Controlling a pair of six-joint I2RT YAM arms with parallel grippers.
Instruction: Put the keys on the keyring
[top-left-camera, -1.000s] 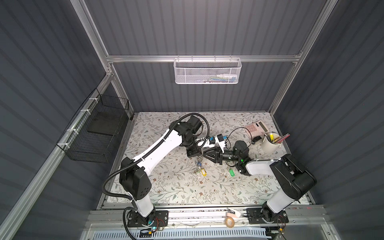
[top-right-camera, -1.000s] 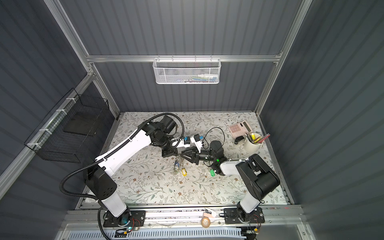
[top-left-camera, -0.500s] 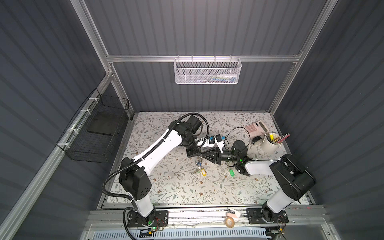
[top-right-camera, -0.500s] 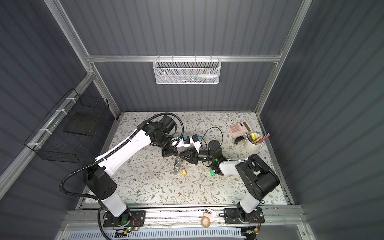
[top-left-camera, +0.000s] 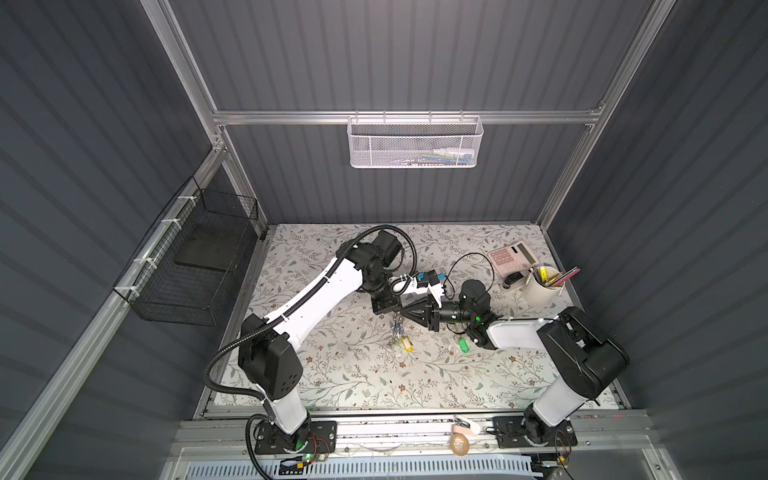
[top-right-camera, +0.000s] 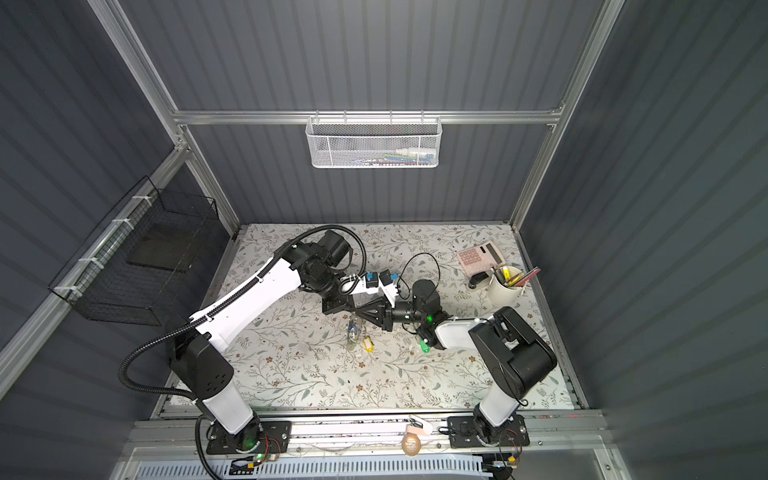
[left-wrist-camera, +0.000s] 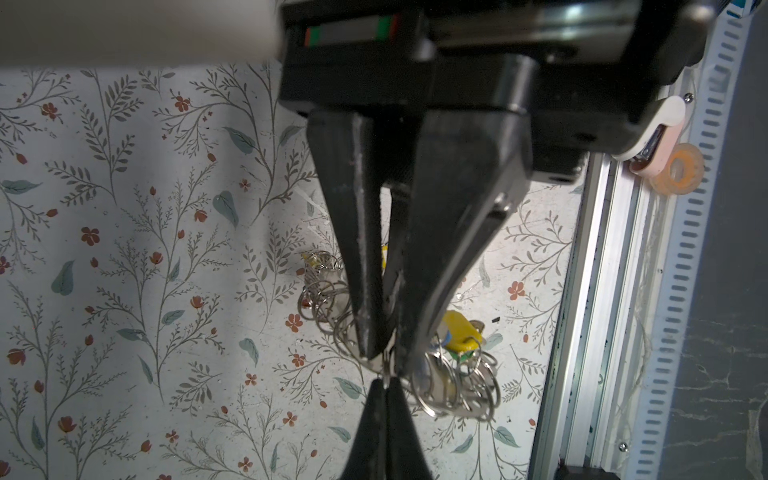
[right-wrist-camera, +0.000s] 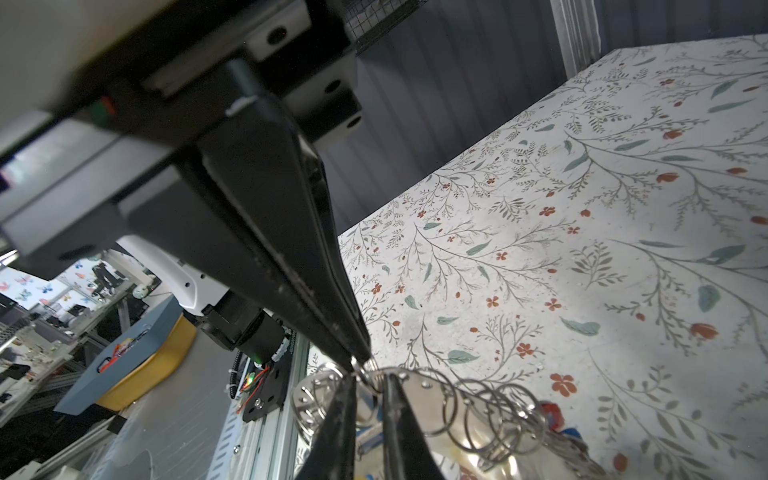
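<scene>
I have the left gripper clamped hard on the keyring, a grey loop threaded with thin, shiny wire rings and a glossy yellow tag. In a top view the bunch hangs below the matte black wedge fingers just left of centre, its long axis running down the frame. The right gripper lies level, pointing left, its tapered fingers narrowed to a sliver with the tips against the loop; I cannot tell whether they pinch it. The keys lie flat on the floral mat right of centre, just beside the white right forearm and apart from the loop, with the green tag's length roughly up-down. Bare mat lies open toward the lower edge, up to the aluminium front rail.
</scene>
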